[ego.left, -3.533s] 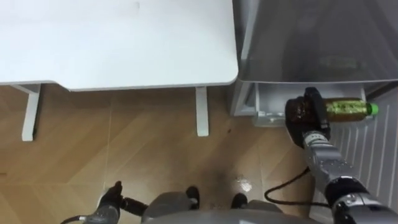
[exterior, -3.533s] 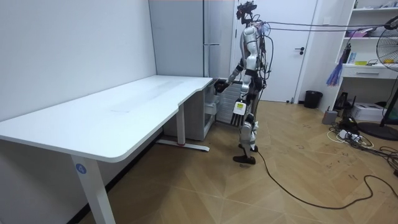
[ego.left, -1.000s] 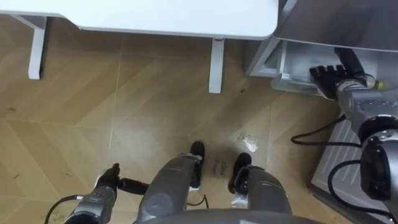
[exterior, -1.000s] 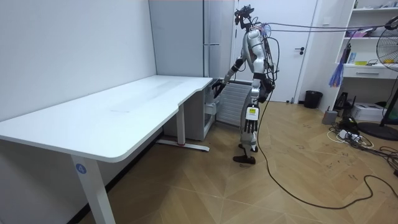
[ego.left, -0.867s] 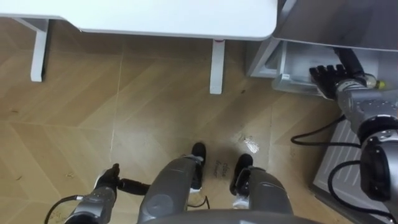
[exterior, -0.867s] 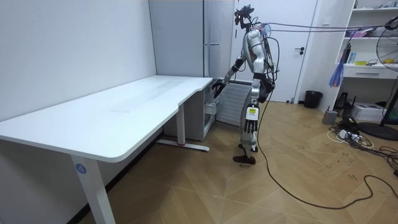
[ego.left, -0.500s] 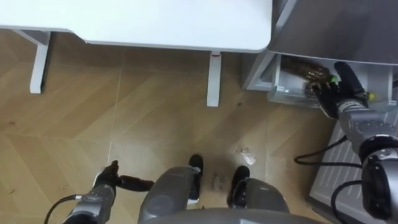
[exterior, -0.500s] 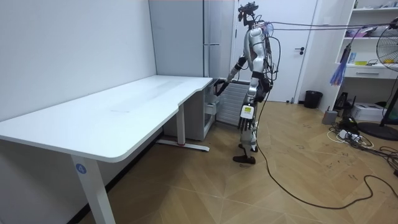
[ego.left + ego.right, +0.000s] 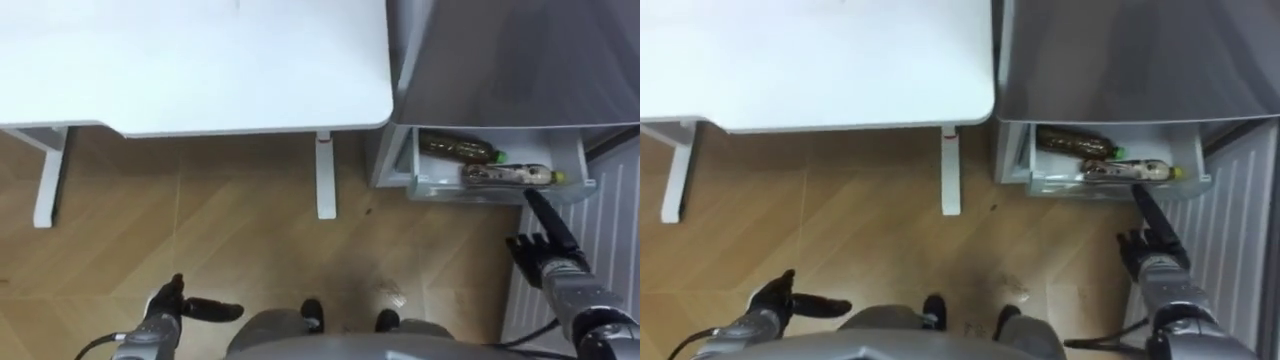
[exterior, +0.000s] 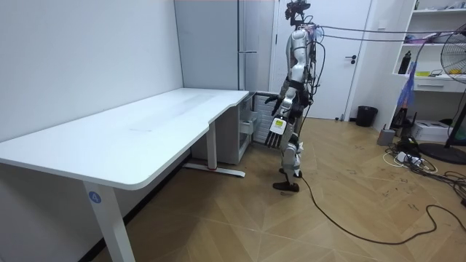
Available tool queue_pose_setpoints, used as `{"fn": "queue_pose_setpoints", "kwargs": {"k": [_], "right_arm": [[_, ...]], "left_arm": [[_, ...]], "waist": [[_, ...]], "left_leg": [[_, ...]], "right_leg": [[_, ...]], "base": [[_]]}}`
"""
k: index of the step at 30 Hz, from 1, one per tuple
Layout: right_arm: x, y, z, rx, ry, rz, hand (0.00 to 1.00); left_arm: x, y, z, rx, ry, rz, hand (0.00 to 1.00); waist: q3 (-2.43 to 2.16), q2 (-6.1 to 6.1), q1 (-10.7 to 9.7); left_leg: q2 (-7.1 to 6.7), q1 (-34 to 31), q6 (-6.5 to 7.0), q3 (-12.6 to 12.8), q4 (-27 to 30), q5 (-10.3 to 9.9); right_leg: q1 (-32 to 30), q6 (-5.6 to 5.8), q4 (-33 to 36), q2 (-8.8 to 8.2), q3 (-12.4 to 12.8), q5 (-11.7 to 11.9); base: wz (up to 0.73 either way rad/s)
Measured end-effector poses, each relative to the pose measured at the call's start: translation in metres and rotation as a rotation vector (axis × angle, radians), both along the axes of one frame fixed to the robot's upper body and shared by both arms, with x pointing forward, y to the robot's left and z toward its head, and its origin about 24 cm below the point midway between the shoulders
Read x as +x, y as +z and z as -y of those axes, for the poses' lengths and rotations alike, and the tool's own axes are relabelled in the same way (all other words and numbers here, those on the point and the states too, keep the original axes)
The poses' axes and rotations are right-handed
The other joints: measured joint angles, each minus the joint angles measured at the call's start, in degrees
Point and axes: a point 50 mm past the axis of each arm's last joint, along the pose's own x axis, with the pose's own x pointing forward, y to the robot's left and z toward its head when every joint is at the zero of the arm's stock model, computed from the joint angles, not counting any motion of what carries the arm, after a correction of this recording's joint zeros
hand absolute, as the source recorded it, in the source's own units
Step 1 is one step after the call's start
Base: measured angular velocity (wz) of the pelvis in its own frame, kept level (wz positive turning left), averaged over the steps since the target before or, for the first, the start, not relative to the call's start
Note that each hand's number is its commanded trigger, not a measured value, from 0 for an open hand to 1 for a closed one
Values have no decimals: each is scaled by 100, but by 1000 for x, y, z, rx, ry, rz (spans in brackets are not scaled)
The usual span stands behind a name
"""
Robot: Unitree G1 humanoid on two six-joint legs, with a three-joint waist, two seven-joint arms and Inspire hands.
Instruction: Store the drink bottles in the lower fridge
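Note:
Two dark drink bottles lie in the open lower fridge drawer (image 9: 480,190). One with a green cap (image 9: 455,147) lies at the back. The other (image 9: 508,175) lies along the front rim, also (image 9: 1130,170). My right hand (image 9: 545,252) hangs open just in front of the drawer, fingers straight and pointing at it, holding nothing and apart from the bottles. Low at the left, by my hip, my left hand (image 9: 168,305) is open and idle. In the room view I stand upright facing the grey fridge (image 10: 247,51).
A white desk (image 9: 190,65) stands to my left, its leg (image 9: 325,175) close to the fridge. The fridge door's ribbed inner side (image 9: 605,230) stands open at my right. Wooden floor lies below me. Cables and a fan stand at the room view's right.
My right hand has let the bottle lie in the drawer and drawn back toward me, open. The eye view has lifted, showing more desk and fridge.

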Motion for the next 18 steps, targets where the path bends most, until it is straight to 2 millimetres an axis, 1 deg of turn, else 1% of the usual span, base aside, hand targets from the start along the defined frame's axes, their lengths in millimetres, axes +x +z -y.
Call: {"fn": "queue_pose_setpoints", "kwargs": {"k": [2,3,4,5,6,7,10,11,12,14,15,17,18], "right_arm": [[-22,-10,-7,-25,86,-110,0],[-27,-12,-9,-27,104,-137,0],[-36,-15,-13,-35,163,-187,0],[-42,-18,-15,-49,239,-234,0],[-44,-19,-17,-57,271,-253,0],[-48,-20,-20,-65,315,-276,0],[-50,-23,-28,-58,372,-302,0],[-51,-24,-30,-68,415,-321,0],[-53,-25,-30,-77,444,-333,0],[-59,-26,-30,-109,529,-378,0],[-61,-26,-30,-118,554,-392,0],[-68,-27,-29,-159,660,-446,0],[-69,-27,-29,-165,677,-456,0]], "left_arm": [[-10,-1,-1,9,1,-19,0],[-11,-1,-2,10,6,-20,0],[-17,-2,-2,11,13,-32,0],[-21,-3,-1,9,16,-42,0],[-21,-3,0,7,17,-43,0],[-21,-3,1,5,19,-43,0],[-24,-4,1,-1,59,-42,0],[-27,-4,0,0,83,-43,0],[-29,-4,-1,2,93,-44,0],[-36,-3,-6,24,121,-55,0],[-39,-3,-7,29,128,-59,0],[-51,-3,-10,39,155,-82,0],[-53,-3,-11,42,156,-87,0]], "waist": [[10,6,-51],[14,2,-62],[28,-24,-60],[28,-22,-75],[28,-23,-78],[53,-60,-83],[85,-122,-134],[70,-162,-135],[70,-179,-138],[53,-234,-134],[50,-246,-137],[39,-276,-142],[35,-280,-142]], "left_leg": [[-5,216,-9,2,-91,-6],[-6,268,-14,-7,-106,-9],[-9,356,-21,-11,-153,-15],[-10,399,-25,-3,-171,-20],[-10,414,-26,0,-173,-22],[-9,443,-26,4,-182,-22],[-8,580,-33,-11,-215,-26],[-9,656,-36,-5,-243,-28],[-10,693,-42,-3,-250,-33],[-7,802,-51,2,-254,-68],[-7,831,-53,1,-254,-77],[-7,879,-60,-4,-259,-100],[-7,881,-62,-5,-258,-103]], "right_leg": [[222,14,-111,11,1,-11],[268,19,-121,12,3,-14],[359,23,-169,20,23,-18],[400,27,-193,22,29,-22],[411,29,-196,22,30,-26],[439,29,-199,22,21,-29],[591,26,-249,29,4,-39],[667,27,-288,31,-7,-39],[705,29,-291,31,-7,-44],[800,32,-296,38,-3,-66],[810,33,-296,41,0,-73],[901,35,-295,50,36,-88],[905,35,-295,52,40,-89]], "base": [[5],[-6],[-4],[-4],[0],[0],[3],[5],[0],[0],[0],[-4],[-4]]}}
